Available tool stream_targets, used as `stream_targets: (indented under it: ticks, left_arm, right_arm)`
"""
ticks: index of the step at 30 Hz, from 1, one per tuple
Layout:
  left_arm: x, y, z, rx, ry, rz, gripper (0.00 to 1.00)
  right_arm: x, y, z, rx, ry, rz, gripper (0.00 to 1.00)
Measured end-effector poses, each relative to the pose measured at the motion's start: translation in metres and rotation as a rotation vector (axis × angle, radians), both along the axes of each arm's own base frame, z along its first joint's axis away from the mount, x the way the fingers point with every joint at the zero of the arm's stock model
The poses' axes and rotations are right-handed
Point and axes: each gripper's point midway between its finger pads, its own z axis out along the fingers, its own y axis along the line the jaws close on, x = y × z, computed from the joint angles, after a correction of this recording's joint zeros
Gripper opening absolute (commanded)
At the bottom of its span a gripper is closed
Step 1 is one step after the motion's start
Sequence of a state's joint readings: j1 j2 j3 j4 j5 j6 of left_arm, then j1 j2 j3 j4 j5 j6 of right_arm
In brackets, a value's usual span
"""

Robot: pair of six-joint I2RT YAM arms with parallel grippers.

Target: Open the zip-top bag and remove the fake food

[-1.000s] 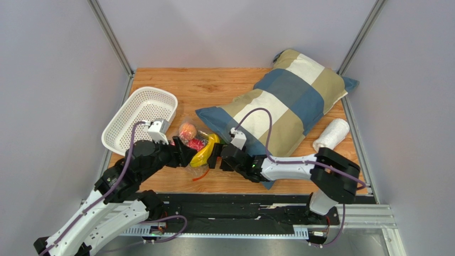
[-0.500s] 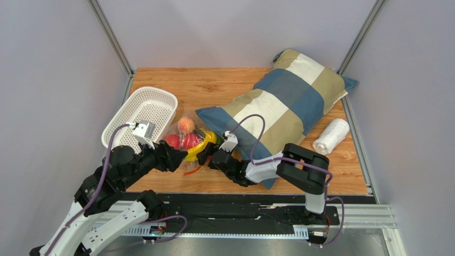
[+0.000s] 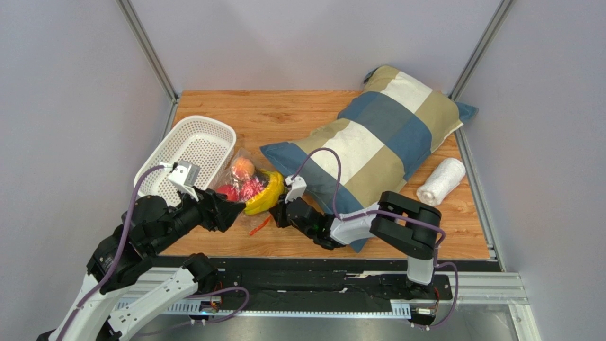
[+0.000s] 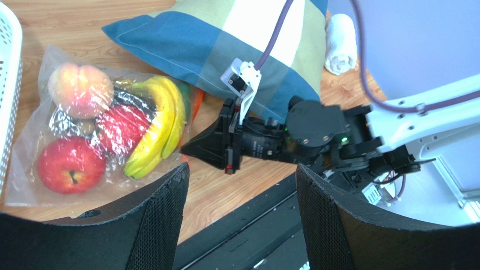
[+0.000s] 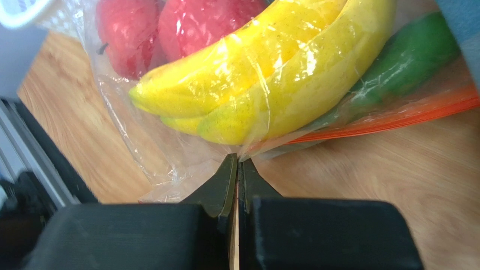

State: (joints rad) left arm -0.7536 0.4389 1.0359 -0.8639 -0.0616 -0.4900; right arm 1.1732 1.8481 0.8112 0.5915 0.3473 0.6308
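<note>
The zip-top bag (image 3: 245, 186) lies on the wooden table between the basket and the pillow. Through its clear plastic show the fake food: a yellow banana (image 5: 265, 84), red apples (image 5: 169, 28), a peach (image 4: 80, 89) and a green vegetable (image 5: 405, 62). My right gripper (image 5: 238, 163) is shut on the bag's edge, right where the orange zipper strip (image 5: 394, 121) ends, below the banana. My left gripper (image 4: 242, 185) hangs open over the table, holding nothing, with the bag (image 4: 28, 140) just to its right and the right gripper (image 4: 189, 147) beyond the bag.
A white mesh basket (image 3: 186, 145) stands at the left, touching the bag's left side. A large checked pillow (image 3: 370, 135) covers the right half of the table and my right arm lies along its near corner. A rolled white towel (image 3: 441, 180) sits at the right edge.
My right gripper has shifted left and shut on the bag's edge. The left gripper has risen and shifted a little left, still open. The bag has slid slightly left.
</note>
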Motion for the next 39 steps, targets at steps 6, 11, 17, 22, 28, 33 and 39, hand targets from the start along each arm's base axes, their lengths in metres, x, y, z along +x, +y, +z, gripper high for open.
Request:
stream_targets:
  ticks: [6, 11, 17, 22, 28, 33, 39]
  left_arm:
    - [0.006, -0.013, -0.006, 0.045, 0.039, -0.038, 0.74]
    - [0.012, -0.024, -0.007, 0.052, 0.06, -0.061, 0.74]
    - [0.016, -0.027, 0.013, -0.018, 0.034, -0.036, 0.83]
    - [0.03, -0.031, 0.022, -0.06, 0.026, 0.016, 0.94]
    - [0.059, -0.044, 0.012, -0.05, 0.089, 0.091, 0.92]
    - [0.082, -0.046, 0.012, -0.063, 0.111, 0.133, 0.89]
    - [0.107, -0.039, -0.012, -0.147, 0.163, 0.148, 0.84]
  right_arm:
    - [-0.018, -0.023, 0.05, -0.174, -0.069, 0.154, 0.0]
    - [-0.024, -0.043, 0.115, -0.246, -0.177, 0.304, 0.0]
    - [-0.022, -0.055, 0.162, -0.317, -0.263, 0.549, 0.0]
    - [-0.026, -0.066, 0.155, -0.406, -0.275, 0.718, 0.0]
    - [-0.013, -0.093, 0.148, -0.402, -0.252, 0.81, 0.0]
    - [-0.015, -0.1, 0.151, -0.374, -0.248, 0.849, 0.0]
    - [-0.029, -0.102, 0.163, -0.337, -0.285, 0.871, 0.0]
